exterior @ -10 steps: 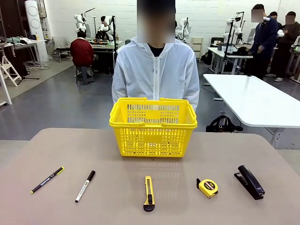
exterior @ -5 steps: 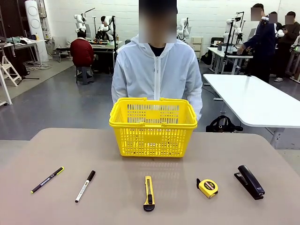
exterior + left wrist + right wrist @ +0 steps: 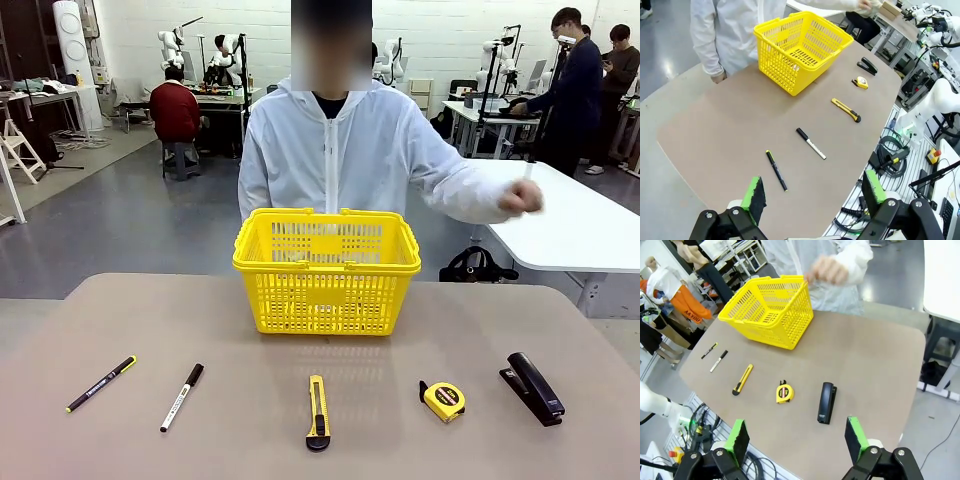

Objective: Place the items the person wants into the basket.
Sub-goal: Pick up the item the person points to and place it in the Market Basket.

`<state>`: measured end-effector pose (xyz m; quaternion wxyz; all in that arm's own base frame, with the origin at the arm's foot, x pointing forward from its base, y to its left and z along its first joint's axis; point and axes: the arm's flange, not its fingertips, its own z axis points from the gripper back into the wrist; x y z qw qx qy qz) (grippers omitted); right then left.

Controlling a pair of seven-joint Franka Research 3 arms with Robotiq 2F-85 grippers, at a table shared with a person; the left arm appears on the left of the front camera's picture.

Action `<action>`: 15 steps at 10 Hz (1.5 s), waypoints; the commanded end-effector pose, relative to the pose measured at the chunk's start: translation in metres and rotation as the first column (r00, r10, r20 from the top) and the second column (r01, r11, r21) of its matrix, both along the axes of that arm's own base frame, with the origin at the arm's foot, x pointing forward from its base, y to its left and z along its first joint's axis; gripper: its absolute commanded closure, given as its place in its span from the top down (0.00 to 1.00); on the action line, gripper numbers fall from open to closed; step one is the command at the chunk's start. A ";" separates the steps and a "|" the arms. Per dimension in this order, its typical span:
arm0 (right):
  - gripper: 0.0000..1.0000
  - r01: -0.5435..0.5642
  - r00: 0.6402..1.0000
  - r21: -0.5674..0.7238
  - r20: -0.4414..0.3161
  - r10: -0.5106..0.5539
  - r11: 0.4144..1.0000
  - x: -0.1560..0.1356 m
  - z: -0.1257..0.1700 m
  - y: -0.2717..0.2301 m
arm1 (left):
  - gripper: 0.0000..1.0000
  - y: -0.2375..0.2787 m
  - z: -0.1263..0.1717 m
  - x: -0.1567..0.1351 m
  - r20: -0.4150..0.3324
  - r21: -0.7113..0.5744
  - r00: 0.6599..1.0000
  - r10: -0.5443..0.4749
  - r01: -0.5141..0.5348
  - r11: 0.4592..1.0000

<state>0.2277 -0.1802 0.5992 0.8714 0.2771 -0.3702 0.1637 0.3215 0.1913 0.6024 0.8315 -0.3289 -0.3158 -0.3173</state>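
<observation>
Front view: the person (image 3: 335,150) stands behind the basket (image 3: 325,300), which sits upright at the far middle of the table (image 3: 250,345). One hand (image 3: 520,197) is held out to the picture's right, blurred and off the table, above none of the tools.
Basket contents: the left wrist view looks down into it, and it appears empty.
Tool row: along the near edge, from the robot's left, lie a black pen (image 3: 101,383), the marker (image 3: 182,396), a utility knife (image 3: 317,411), the tape measure (image 3: 444,400) and a stapler (image 3: 533,387). All lie apart from one another and nothing touches them.
Task's things: the marker lies between pen and knife, the tape measure between knife and stapler. Both are well apart from the basket.
Left gripper (image 3: 813,177): jaws spread wide, holding nothing, high above the pen's end of the table.
Right gripper (image 3: 796,422): jaws spread wide, holding nothing, high above the stapler's end.
Step in hand: probably reading the person's request, since nothing is picked or placed.
Next move: judge where the outstretched hand settles. Then the nearer arm should descend over that item with its jaws across the narrow width, left for the marker, right for the tape measure.
Risk: the marker lies just beside the pen, so taking the wrong one is easy.
</observation>
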 end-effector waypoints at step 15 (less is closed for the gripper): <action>1.00 0.063 0.843 -0.574 -0.408 -0.351 0.817 0.143 -0.056 0.201 | 1.00 0.002 0.001 0.001 0.023 -0.012 1.000 -0.018 0.018 1.000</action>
